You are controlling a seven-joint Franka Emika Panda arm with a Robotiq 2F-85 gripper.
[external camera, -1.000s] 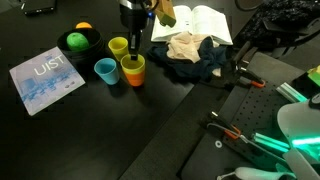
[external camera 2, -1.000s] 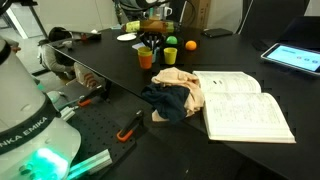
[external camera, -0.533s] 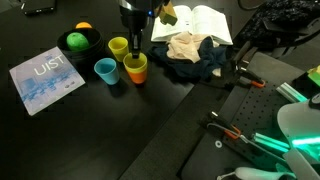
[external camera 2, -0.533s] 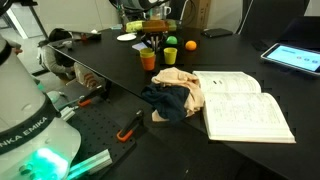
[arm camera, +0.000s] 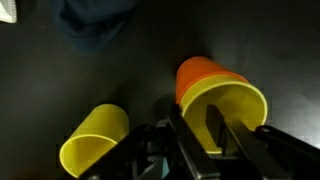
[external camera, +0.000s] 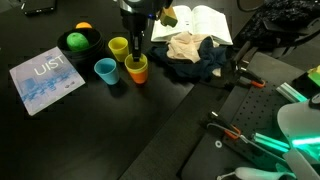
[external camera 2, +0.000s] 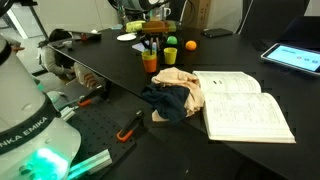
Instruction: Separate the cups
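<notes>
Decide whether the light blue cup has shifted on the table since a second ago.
No. The light blue cup stands in the same spot as before, just right of the booklet.

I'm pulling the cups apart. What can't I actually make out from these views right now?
- Grip: in the wrist view the gripper is cut off by the lower edge; it is not pinching the nested yellow cup.
- The orange cup: its inside is hidden by the inner cup.
- The light blue cup: mostly hidden behind the gripper in the wrist view.
</notes>
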